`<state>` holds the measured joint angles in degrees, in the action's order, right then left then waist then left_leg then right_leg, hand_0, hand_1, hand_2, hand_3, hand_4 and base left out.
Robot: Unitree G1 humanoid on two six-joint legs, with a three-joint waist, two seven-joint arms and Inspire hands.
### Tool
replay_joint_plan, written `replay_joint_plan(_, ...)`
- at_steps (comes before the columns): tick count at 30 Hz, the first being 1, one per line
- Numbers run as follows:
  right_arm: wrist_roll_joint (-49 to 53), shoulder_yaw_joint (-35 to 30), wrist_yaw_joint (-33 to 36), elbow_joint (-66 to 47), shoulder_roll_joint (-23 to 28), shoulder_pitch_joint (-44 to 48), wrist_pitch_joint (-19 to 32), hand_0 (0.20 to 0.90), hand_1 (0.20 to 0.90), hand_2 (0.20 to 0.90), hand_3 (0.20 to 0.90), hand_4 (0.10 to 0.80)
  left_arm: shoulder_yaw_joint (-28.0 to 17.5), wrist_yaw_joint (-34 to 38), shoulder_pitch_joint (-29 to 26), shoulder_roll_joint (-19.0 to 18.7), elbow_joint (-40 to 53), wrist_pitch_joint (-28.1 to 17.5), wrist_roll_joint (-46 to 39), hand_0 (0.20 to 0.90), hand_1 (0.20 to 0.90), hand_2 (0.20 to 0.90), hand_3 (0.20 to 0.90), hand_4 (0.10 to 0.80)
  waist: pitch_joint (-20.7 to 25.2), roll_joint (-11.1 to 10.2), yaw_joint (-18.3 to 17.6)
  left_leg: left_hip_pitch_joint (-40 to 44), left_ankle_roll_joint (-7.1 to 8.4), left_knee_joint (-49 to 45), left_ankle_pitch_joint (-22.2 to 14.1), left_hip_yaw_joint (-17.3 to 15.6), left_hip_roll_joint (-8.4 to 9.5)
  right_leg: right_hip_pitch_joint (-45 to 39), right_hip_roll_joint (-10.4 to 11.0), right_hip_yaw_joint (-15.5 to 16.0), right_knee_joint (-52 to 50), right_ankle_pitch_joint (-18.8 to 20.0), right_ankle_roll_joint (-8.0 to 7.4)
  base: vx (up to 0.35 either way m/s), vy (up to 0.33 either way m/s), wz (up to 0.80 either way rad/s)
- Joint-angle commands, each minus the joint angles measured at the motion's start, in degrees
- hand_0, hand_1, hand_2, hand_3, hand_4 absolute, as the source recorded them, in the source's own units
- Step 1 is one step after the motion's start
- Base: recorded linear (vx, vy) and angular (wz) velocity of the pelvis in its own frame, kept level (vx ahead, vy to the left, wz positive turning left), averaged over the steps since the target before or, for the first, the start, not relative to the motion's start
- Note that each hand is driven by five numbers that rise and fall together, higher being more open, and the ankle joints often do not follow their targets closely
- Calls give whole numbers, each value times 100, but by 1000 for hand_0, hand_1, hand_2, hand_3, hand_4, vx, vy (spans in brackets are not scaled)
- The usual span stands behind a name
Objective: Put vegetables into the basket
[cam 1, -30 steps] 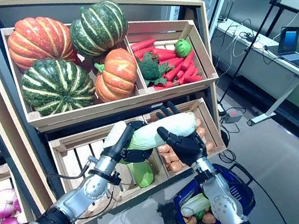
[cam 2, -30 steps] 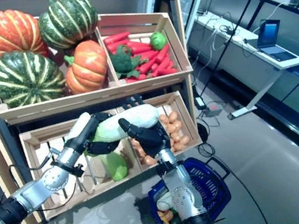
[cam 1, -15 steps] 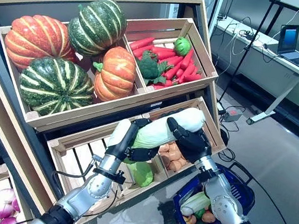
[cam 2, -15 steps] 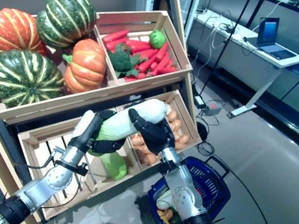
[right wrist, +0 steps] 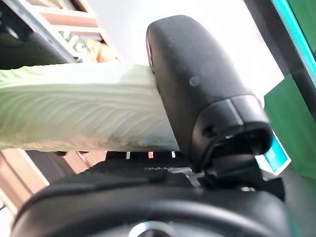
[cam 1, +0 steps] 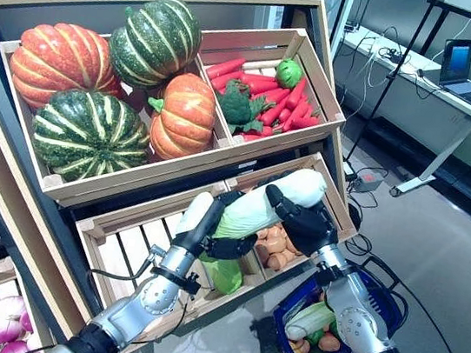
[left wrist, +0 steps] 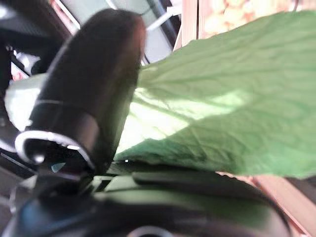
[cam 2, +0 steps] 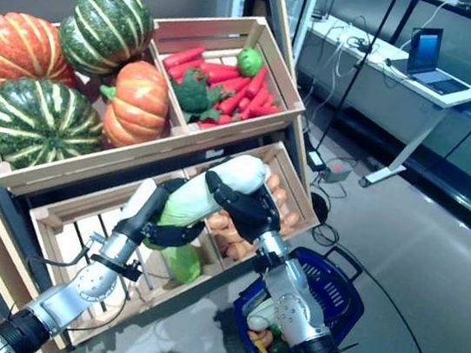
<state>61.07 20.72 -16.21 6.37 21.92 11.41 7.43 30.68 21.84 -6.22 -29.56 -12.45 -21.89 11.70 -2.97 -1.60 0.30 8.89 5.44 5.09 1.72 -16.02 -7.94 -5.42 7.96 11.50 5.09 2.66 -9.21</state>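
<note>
A long cabbage (cam 1: 256,206), white at one end and green-leafed at the other, is held in the air in front of the stand's lower crates. My left hand (cam 1: 228,244) is curled round its green leafy end (left wrist: 222,94), thumb (left wrist: 94,84) over the leaf. My right hand (cam 1: 306,223) is curled round its white end (right wrist: 74,116), thumb (right wrist: 197,84) across it. The blue basket (cam 1: 392,297) stands on the floor below and to the right of my right hand. In it lie a pale green-white vegetable (cam 1: 313,317) and small orange ones (cam 1: 331,341).
The wooden stand (cam 1: 268,6) with slanted crates fills the left and middle, its lower crate edge (cam 1: 336,213) just behind the hands. A desk with a laptop (cam 1: 456,71) stands at the back right, with cables and a power strip (cam 1: 365,181) on the floor.
The cabbage and both hands have shifted slightly up and to the right. My right hand has closed further round the white end.
</note>
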Motion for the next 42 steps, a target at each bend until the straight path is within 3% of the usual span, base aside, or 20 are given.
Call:
replay_joint_plan(1, 67, -735, -89, -661, -346, 1176, 717, 300, 300, 300, 300, 400, 90, -17, -728, 30, -344, -203, 204, 900, 900, 900, 900, 800, 198, -23, -169, -80, -104, -55, -406, 129, 195, -23, -43, -93, -55, -95, -6, 0, 0, 0)
replay_joint_plan(18, -261, -1821, -8, -158, 90, 599, 911, 300, 300, 300, 300, 400, -1084, 161, -177, -5, -1945, 257, 357, 900, 900, 900, 900, 800, 142, 50, -318, -66, -69, -68, -332, -20, 143, 4, -68, -184, -30, -41, 0, -3, -1, -6)
replay_joint_plan(28, -1783, -2311, 1146, 274, 521, 216, 1343, 300, 300, 300, 300, 400, -1697, 277, -45, -331, -1903, 362, 464, 900, 900, 900, 900, 800, 76, 51, -436, -68, -82, -142, -342, -125, 82, 57, -109, -257, -112, -86, 45, 2, -47, 0)
replay_joint_plan(30, -1833, -2383, 1329, 410, 628, 237, 1361, 300, 300, 300, 300, 400, -1736, 291, -1, -412, -1870, 339, 528, 900, 900, 900, 900, 800, 23, 32, -477, -152, -70, -517, -445, -187, 1, 149, -123, -336, -317, -175, 121, -18, -92, -4)
replay_joint_plan(31, -1947, -2452, 1534, 560, 754, 256, 1394, 300, 300, 300, 300, 400, -1753, 296, 50, -498, -1775, 336, 563, 900, 900, 900, 900, 800, -85, -40, -471, -352, -26, -1199, -574, -230, -116, 225, -59, -373, -506, -208, 219, -17, -116, -17)
replay_joint_plan(33, -2184, -2532, 1960, 824, 952, 266, 1503, 300, 300, 300, 300, 400, -1761, 373, 127, -575, -1568, 342, 707, 900, 900, 900, 900, 800, -357, -96, -403, -871, 135, -2480, -655, -12, -302, 236, -11, -437, -646, -169, 341, -21, -79, -29)
replay_joint_plan(35, -2517, -2535, 2331, 1076, 1099, 273, 1581, 300, 300, 300, 300, 400, -1780, 421, 141, -644, -1425, 417, 745, 900, 900, 900, 900, 800, -535, -57, -348, -1098, 164, -2693, -636, 213, -307, 217, 5, -522, -710, -158, 367, 15, 97, -28)
replay_joint_plan(39, -2943, -2340, 2990, 1530, 1415, 668, 1511, 300, 300, 300, 300, 400, -1679, 467, -233, -1019, -1418, 430, 553, 900, 900, 900, 900, 800, -735, 208, -82, -1348, 247, -1094, 18, 673, -199, 26, 110, -488, -965, -581, 132, 33, 221, -19)
replay_joint_plan(41, -2980, -2326, 3132, 1603, 1492, 749, 1406, 300, 300, 300, 300, 400, -1589, 492, -457, -1300, -1533, 319, 514, 900, 900, 900, 900, 800, -874, 227, -71, -1479, 156, -1450, -178, 714, -115, 265, 285, -313, -1390, -699, 86, -48, 55, -48)
replay_joint_plan(42, -2981, -2323, 3151, 1599, 1504, 717, 1350, 300, 300, 300, 300, 400, -1580, 480, -554, -1391, -1533, 329, 451, 900, 900, 900, 900, 800, -968, 240, -94, -1511, 172, -1641, -244, 601, -186, 463, 381, -160, -1609, -686, 46, -79, 21, -91)
